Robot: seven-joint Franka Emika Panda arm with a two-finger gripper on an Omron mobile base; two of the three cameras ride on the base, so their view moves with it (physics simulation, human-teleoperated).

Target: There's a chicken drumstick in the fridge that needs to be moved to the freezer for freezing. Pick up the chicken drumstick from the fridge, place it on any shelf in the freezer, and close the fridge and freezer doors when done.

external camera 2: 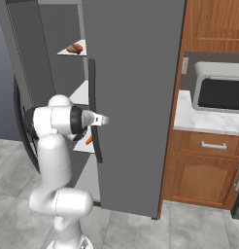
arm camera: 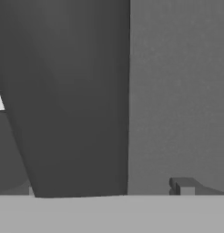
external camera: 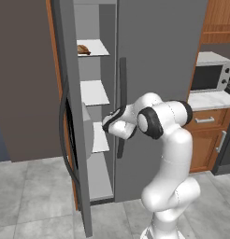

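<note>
The chicken drumstick lies on the top narrow white shelf of the freezer. The freezer door stands swung open at the left. The wider fridge door is shut. My gripper is open at the fridge door's long dark handle. In the hand view the handle stands close up between the spread fingertips, with a gap on its right side.
A small orange item lies on a lower freezer shelf. A pale rounded housing sits on the inside of the open door. To the right are a microwave on a marble counter and wooden cabinets.
</note>
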